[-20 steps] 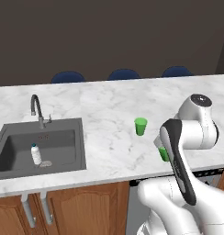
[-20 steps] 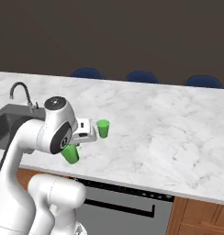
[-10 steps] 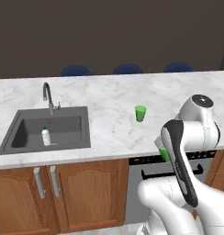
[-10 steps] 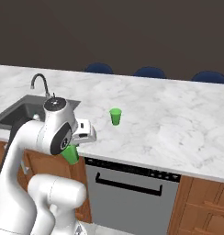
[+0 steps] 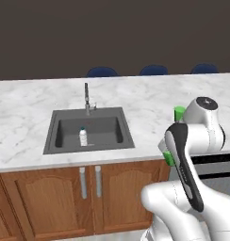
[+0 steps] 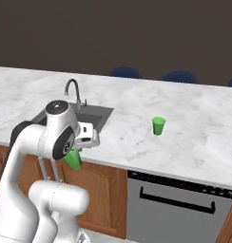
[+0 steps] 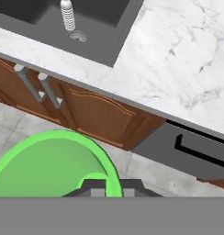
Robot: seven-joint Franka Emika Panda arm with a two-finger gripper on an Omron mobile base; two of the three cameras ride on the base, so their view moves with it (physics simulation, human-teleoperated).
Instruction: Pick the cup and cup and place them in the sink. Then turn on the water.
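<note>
My gripper (image 6: 76,152) is shut on one green cup (image 6: 72,160), held off the counter's front edge in front of the cabinets. In the hand view that cup's (image 7: 54,163) wide rim fills the lower left, just by the gripper (image 7: 109,187). A sliver of it (image 5: 168,158) peeks past my arm. The other green cup (image 6: 158,126) stands upright on the marble to the right of the sink (image 6: 100,115), half hidden behind my arm in the left base view (image 5: 179,112). The dark sink (image 5: 65,116) has a curved tap (image 5: 87,98) at its back.
A small white bottle (image 5: 83,136) stands inside the basin near the drain, also in the hand view (image 7: 67,16). Wooden cabinet doors (image 5: 65,197) sit under the sink, a dishwasher (image 6: 175,199) to their right. Blue chairs (image 5: 102,71) stand behind the counter.
The base has driven left along the counter, so the sink now sits nearer the middle of both views. The cup stays in my shut gripper; the other cup has not moved on the counter.
</note>
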